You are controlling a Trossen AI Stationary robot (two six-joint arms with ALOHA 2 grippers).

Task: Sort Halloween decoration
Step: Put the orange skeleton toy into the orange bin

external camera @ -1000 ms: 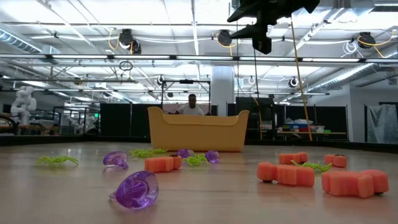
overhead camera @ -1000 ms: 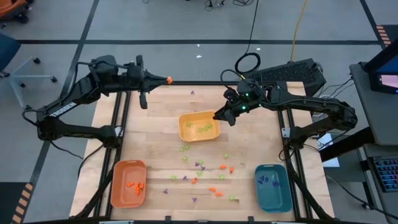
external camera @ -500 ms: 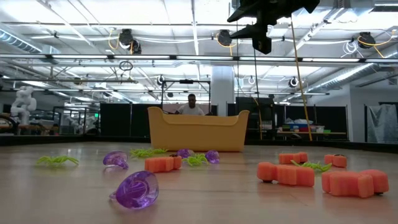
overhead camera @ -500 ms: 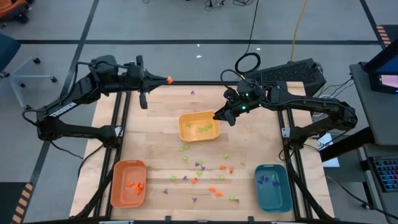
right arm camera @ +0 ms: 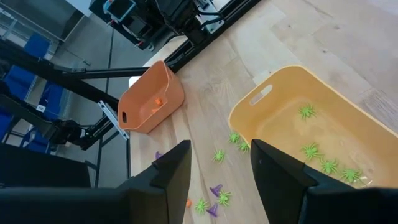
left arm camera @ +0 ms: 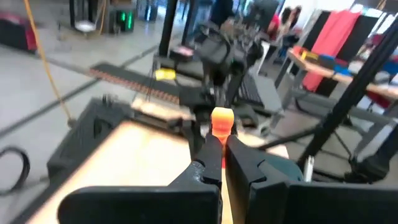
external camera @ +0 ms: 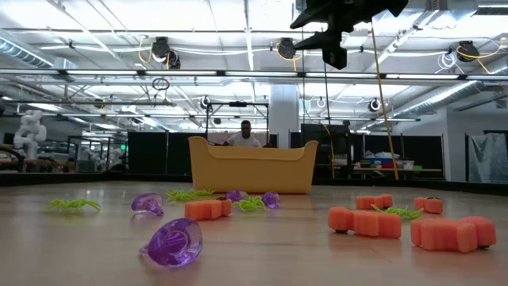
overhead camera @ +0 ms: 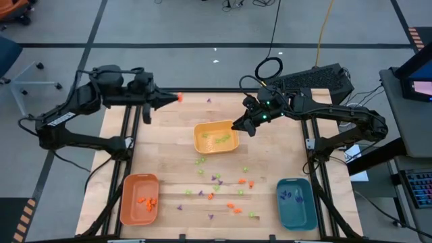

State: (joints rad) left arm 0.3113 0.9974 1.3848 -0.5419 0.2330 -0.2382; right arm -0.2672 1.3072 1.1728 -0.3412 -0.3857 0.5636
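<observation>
My left gripper [overhead camera: 177,97] hangs over the far left edge of the pale wooden table [overhead camera: 169,169], well away from the yellow rectangular plastic tray [overhead camera: 216,137] near the table's middle. Its two dark fingers [left arm camera: 208,158] are pressed together on a small orange foam decoration piece [left arm camera: 221,121], which sticks out past the fingertips.

My right gripper [overhead camera: 237,126] hovers at the yellow tray's right rim, above it and not touching. Its fingers [right arm camera: 171,168] stand apart with nothing between them. Inside the tray lie several light green spider-shaped pieces [right arm camera: 320,151].

The rest of the Halloween decoration is scattered on the wood on the near side of the yellow tray: light green spiders [overhead camera: 200,162] just beside it, then purple ring-like pieces [external camera: 175,240] and orange foam chunks [external camera: 365,222] mixed together farther out. A single purple bit lies beyond the tray towards the far edge.

An orange rectangular plastic tray [overhead camera: 139,198] sits at the near left corner, well apart from the yellow one, with a few orange pieces in it. A teal rectangular plastic tray [overhead camera: 295,202] sits at the near right corner holding some purple pieces.
</observation>
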